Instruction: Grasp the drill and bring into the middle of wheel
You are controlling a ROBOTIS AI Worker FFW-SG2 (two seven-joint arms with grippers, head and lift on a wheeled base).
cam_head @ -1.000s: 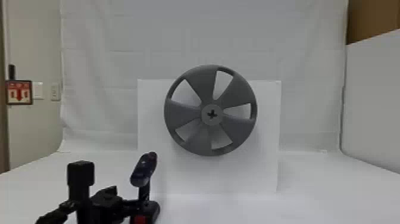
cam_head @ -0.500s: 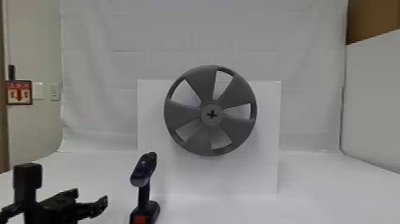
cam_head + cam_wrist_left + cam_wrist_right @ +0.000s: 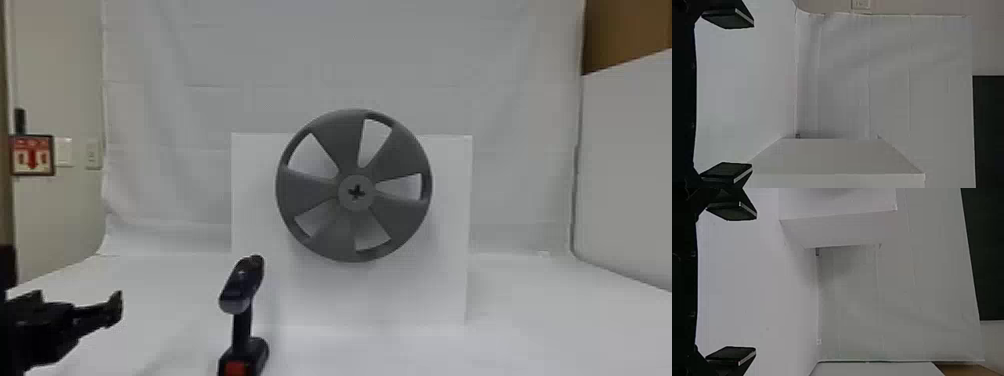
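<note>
My left gripper (image 3: 80, 312) is at the lower left in the head view, apart from the drill and to its left. The black drill (image 3: 242, 320) stands upright on its battery base, with a red patch low on it. Behind and to the right, the grey wheel (image 3: 312, 192) is mounted upright, its hub marked by a dark cross-shaped hole. In the left wrist view my left gripper (image 3: 740, 96) has its fingers wide apart with nothing between them. The right wrist view shows my right gripper (image 3: 744, 284) open too, holding nothing.
A white box-like stand (image 3: 440, 280) holds the wheel on the white table (image 3: 540, 325). White cloth (image 3: 500, 100) hangs behind, and a white panel (image 3: 630, 165) borders the right side.
My left gripper has moved left, away from the drill, toward the head view's left edge. Drill and wheel are where they were.
</note>
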